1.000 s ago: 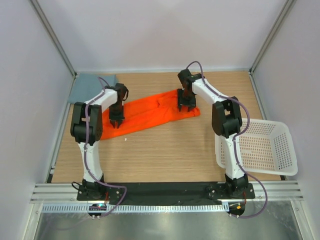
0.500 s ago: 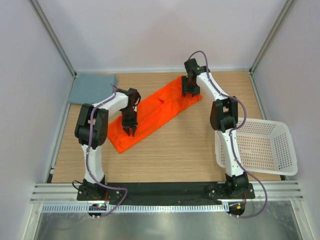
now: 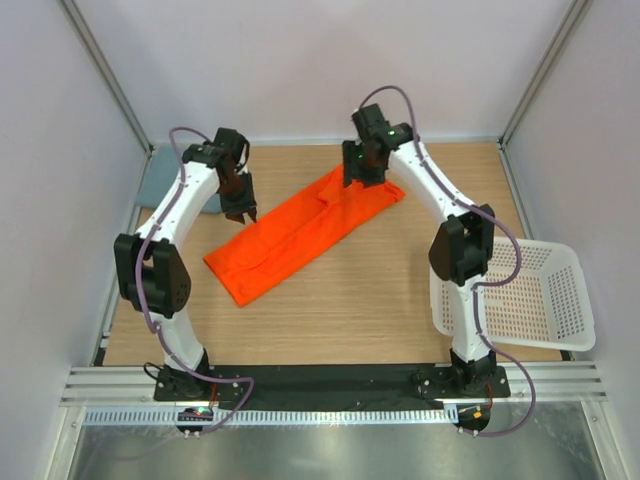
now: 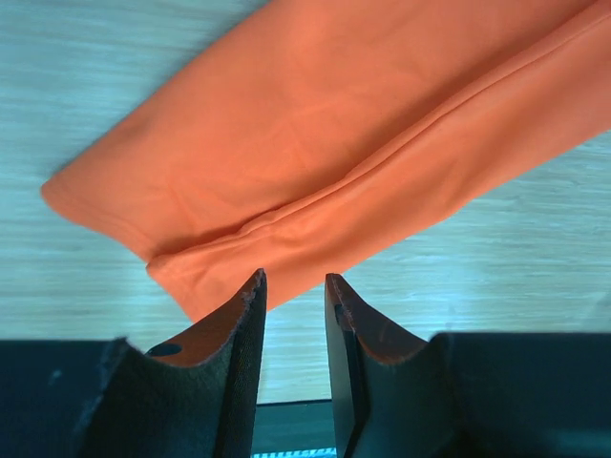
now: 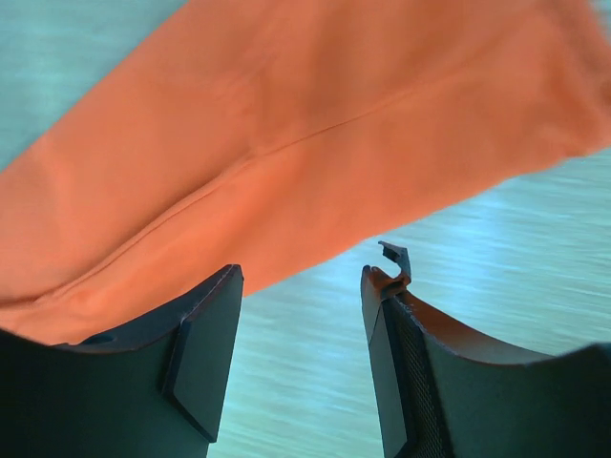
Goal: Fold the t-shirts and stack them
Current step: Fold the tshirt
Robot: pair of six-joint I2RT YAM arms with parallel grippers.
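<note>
Under right gripper (image 3: 362,177), beside left gripper (image 3: 247,210), orange t-shirt (image 3: 300,228), flat

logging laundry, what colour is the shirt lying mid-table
The shirt is plain bright orange, best seen in the top external view.

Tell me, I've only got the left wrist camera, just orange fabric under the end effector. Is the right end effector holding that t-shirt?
Observer: No. The right end effector is open above the orange t-shirt, gripping nothing.
Operator: Where's the other shirt?
Observer: The grey-blue t-shirt lies in the far left corner, mostly hidden behind the left arm.
Operator: Anything else around?
Observer: A white perforated basket sits just right of the right arm.
</note>
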